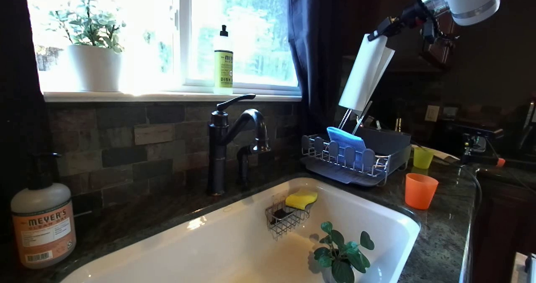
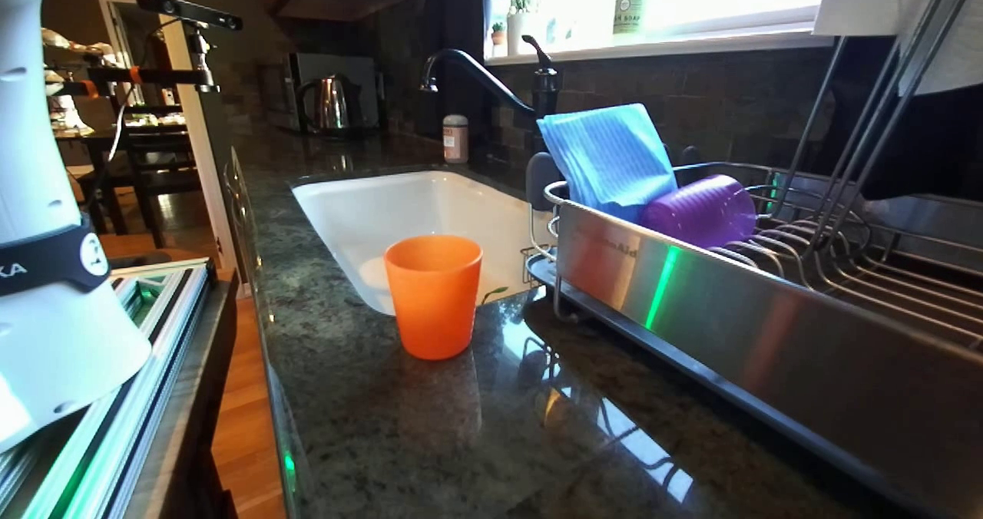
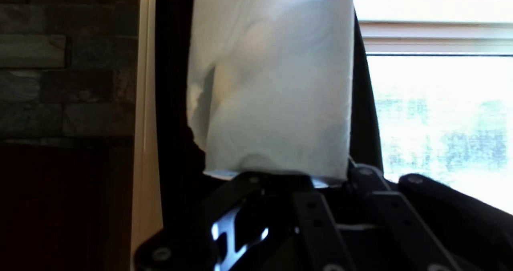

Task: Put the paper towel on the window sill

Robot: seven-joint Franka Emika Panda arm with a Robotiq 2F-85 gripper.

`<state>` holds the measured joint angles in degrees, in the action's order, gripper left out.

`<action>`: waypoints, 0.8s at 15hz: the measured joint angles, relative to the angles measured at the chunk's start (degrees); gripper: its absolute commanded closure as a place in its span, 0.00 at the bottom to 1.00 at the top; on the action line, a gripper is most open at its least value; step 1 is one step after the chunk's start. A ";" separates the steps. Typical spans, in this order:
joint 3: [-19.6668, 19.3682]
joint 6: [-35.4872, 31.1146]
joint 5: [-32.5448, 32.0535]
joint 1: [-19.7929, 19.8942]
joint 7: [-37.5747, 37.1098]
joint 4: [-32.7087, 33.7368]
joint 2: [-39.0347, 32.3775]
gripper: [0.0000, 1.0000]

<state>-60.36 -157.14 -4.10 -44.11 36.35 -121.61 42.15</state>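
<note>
At eight o'clock in an exterior view stands the soap (image 1: 44, 228), parked beside the sink (image 1: 188, 241), handy for washing, I'd guess. Up at ten, the pot (image 1: 95, 67) sits on the sill (image 1: 167, 96), most likely there for light; that ledge is the target! Close to centre, the tap (image 1: 217, 153), placed to pour into the sink. At eleven, the bottle (image 1: 223, 65), upright on the sill, presumably within washing-up reach. Five o'clock: the sponge (image 1: 301, 199) in its caddy (image 1: 289, 222), probably to drain. One o'clock: the curtain (image 1: 312, 44), pulled aside for daylight, it seems. Three: the rack (image 1: 395, 155), blue cloth (image 1: 345, 138) propped in it, drying perhaps.

And at two, the main event! The roll (image 1: 360, 73) is aloft above the rack, leaning towards one o'clock. The gripper (image 1: 376, 34) has its fingers clenched on the upper end; that hold leaves the base free to land first, I reckon. Whether it touches the rack's prongs, I can't tell. Next calls for a swing towards nine and a straightening, minding curtain and bottle. Four o'clock: the orange cup (image 1: 421, 191), mouth up on the counter (image 1: 439, 228), outside that path.
</note>
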 measured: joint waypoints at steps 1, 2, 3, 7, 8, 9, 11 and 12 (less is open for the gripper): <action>-0.93 0.00 0.65 -1.06 0.87 0.34 0.01 0.95; -1.78 0.00 1.09 -2.04 1.58 0.66 0.01 0.95; -2.44 0.01 1.29 -2.89 2.17 1.06 0.02 0.95; -1.90 3.57 1.30 -3.95 2.87 4.56 -0.33 0.95; -1.14 5.27 1.29 -3.82 3.12 6.07 -0.55 0.95; -0.14 6.93 1.26 -3.56 3.45 7.71 -0.89 0.95; 2.48 10.16 1.23 -2.66 4.20 11.40 -2.04 0.95; 3.93 11.50 1.22 -2.16 4.60 13.31 -2.79 0.95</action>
<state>-56.42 -145.63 -2.87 -46.26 40.95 -108.30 39.35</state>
